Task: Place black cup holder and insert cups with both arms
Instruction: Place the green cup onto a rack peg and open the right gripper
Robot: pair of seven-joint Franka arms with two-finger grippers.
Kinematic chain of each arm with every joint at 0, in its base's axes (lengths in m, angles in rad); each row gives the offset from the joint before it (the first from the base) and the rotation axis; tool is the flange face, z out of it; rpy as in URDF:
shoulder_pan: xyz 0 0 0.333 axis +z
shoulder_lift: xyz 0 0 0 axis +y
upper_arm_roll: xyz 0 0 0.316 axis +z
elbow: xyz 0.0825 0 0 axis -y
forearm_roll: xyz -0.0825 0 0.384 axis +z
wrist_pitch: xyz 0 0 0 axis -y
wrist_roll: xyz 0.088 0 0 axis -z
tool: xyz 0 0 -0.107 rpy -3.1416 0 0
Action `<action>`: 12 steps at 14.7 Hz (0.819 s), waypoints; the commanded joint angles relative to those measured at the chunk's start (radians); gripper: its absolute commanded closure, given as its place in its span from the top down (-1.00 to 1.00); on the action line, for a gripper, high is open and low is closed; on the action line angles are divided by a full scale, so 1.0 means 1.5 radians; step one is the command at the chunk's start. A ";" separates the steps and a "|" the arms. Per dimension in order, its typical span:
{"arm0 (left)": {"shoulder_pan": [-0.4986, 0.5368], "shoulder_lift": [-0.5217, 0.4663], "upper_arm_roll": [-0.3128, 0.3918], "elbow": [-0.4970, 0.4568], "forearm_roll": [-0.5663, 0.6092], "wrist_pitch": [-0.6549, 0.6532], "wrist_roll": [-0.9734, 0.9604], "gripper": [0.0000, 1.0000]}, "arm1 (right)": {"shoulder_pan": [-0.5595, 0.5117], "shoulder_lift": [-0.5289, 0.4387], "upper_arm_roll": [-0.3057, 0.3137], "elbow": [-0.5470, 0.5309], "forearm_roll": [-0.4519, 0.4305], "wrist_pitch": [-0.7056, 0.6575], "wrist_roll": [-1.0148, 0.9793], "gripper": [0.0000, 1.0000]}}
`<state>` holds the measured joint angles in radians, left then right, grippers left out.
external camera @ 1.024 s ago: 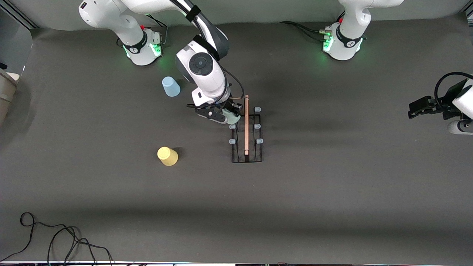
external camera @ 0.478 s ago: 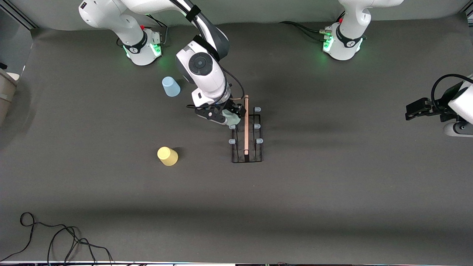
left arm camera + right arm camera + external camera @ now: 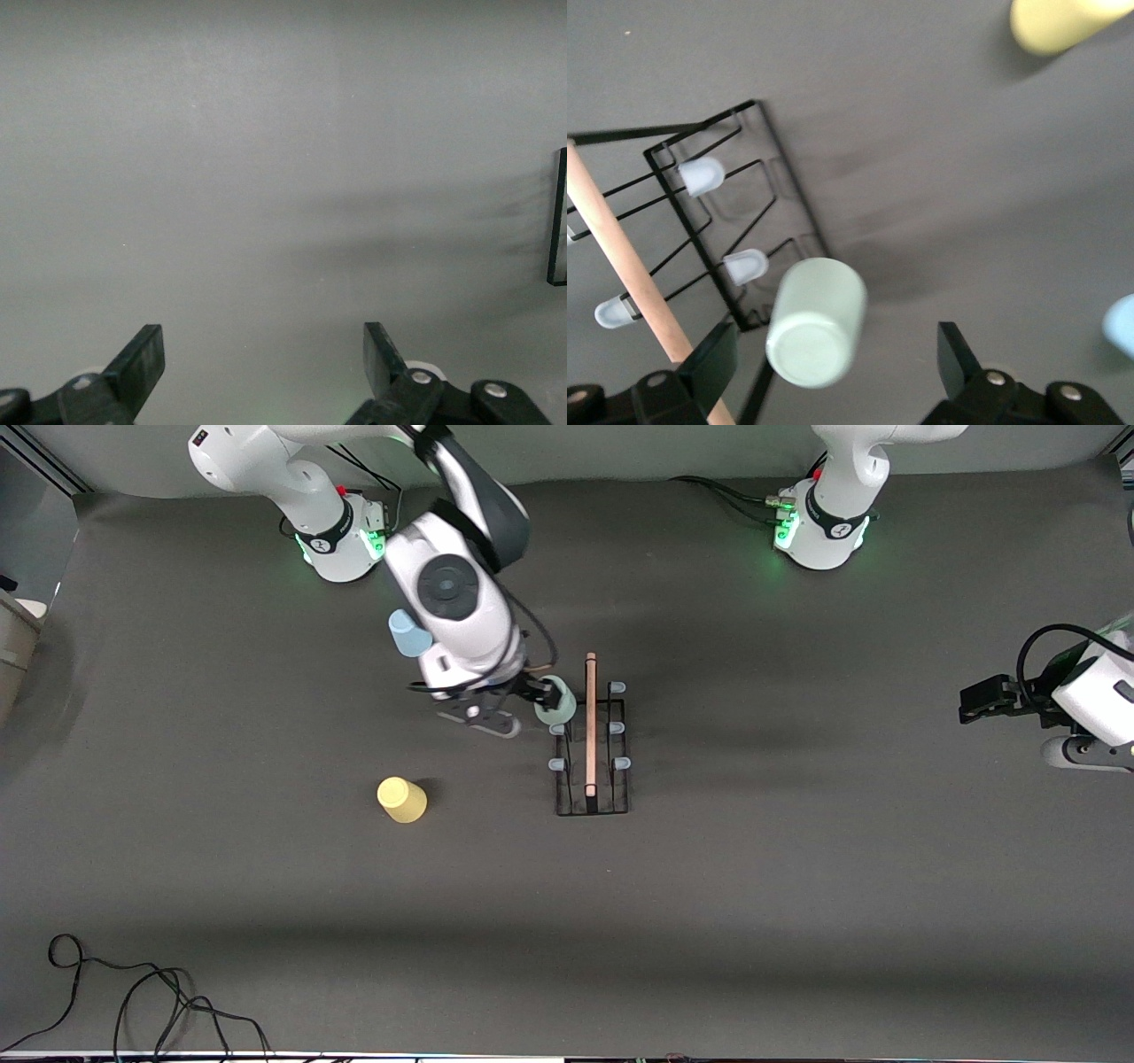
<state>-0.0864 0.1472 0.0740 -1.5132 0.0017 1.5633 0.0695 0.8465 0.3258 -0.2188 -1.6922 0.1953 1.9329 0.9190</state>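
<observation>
The black cup holder (image 3: 592, 802) stands mid-table with its wooden rod handle (image 3: 591, 726) on top. The pale grey-green cup (image 3: 556, 701) sits upturned and tilted on the prong farthest from the front camera, on the right arm's side. My right gripper (image 3: 518, 707) is open beside that cup, not touching it. In the right wrist view the cup (image 3: 818, 319) lies between the spread fingers of my right gripper (image 3: 833, 363), clear of both, next to the cup holder (image 3: 780, 177). The light blue cup (image 3: 407, 635) is partly hidden by the right arm. The yellow cup (image 3: 401, 799) stands alone. My left gripper (image 3: 974, 701) is open and empty.
The left arm waits over the left arm's end of the table; its wrist view shows my left gripper (image 3: 263, 363) over bare mat and a corner of the cup holder (image 3: 558, 217). A black cable (image 3: 133, 1001) lies near the front edge.
My right gripper has let go of the grey-green cup and drawn back toward the right arm's end; the cup stays on its prong. The left gripper has shifted slightly toward the table's middle.
</observation>
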 commanded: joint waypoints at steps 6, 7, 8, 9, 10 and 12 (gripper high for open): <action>0.001 -0.015 -0.007 0.003 0.033 0.004 0.000 0.99 | -0.003 0.009 -0.176 0.042 -0.005 -0.063 -0.295 0.99; 0.001 -0.016 -0.007 0.003 0.037 0.004 0.000 0.99 | -0.004 0.020 -0.190 0.038 -0.005 -0.041 -0.313 0.99; 0.001 -0.018 -0.008 0.003 0.037 0.007 -0.001 0.99 | -0.004 0.030 -0.200 0.027 -0.005 -0.015 -0.323 0.99; 0.001 -0.021 -0.008 0.003 0.037 0.009 -0.001 0.99 | -0.004 0.037 -0.203 0.007 -0.005 0.019 -0.327 0.99; 0.001 -0.028 -0.008 -0.002 0.037 0.019 -0.001 0.99 | -0.005 0.043 -0.203 -0.018 -0.005 0.063 -0.328 0.99; 0.001 -0.034 -0.009 -0.008 0.036 0.053 -0.001 0.99 | -0.008 0.062 -0.203 -0.064 -0.005 0.144 -0.329 0.99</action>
<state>-0.0863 0.1250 0.0692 -1.5081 0.0369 1.6061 0.0694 0.8290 0.3940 -0.5187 -1.7269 0.1947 2.0456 0.4462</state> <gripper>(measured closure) 0.000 0.000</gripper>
